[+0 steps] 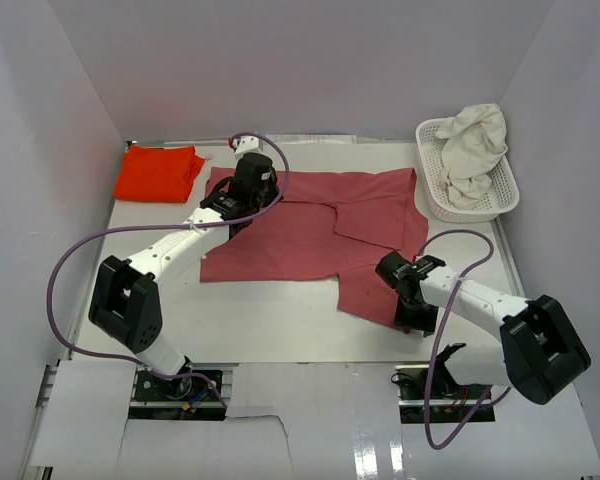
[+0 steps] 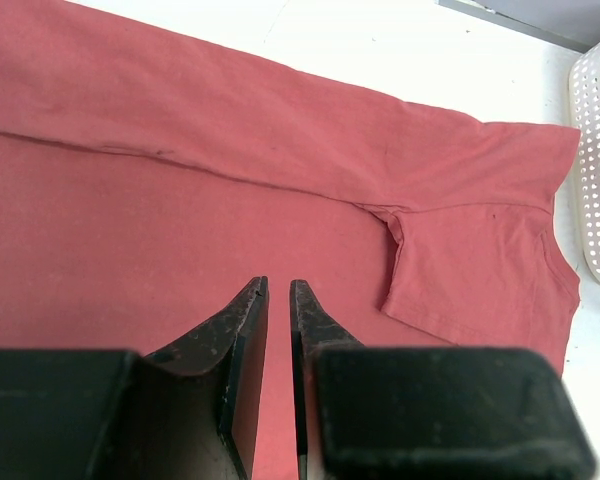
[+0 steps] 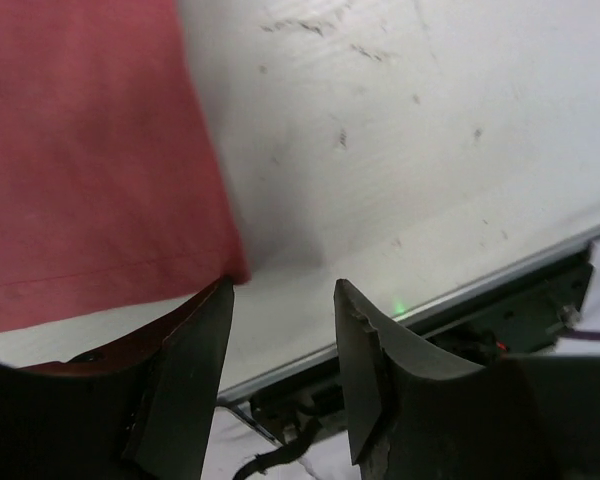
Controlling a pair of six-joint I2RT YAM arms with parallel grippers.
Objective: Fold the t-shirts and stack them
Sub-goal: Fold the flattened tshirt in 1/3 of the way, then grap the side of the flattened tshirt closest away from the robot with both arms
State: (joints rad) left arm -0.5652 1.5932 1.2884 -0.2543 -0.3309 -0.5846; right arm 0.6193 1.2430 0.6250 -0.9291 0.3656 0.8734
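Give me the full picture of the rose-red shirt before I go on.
The rose-red shirt is soft matte cloth lying flat across the middle of the table, partly folded: a long crease runs along its far strip, and one short sleeve lies flat at its right end. A flap reaches toward the near right edge. The left gripper, narrowly open, is over its left part; the right gripper, open and empty, sits at its near right corner.

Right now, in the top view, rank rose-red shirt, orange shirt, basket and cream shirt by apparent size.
1. rose-red shirt, by far.
2. basket.
3. orange shirt and cream shirt look alike; not ranked.
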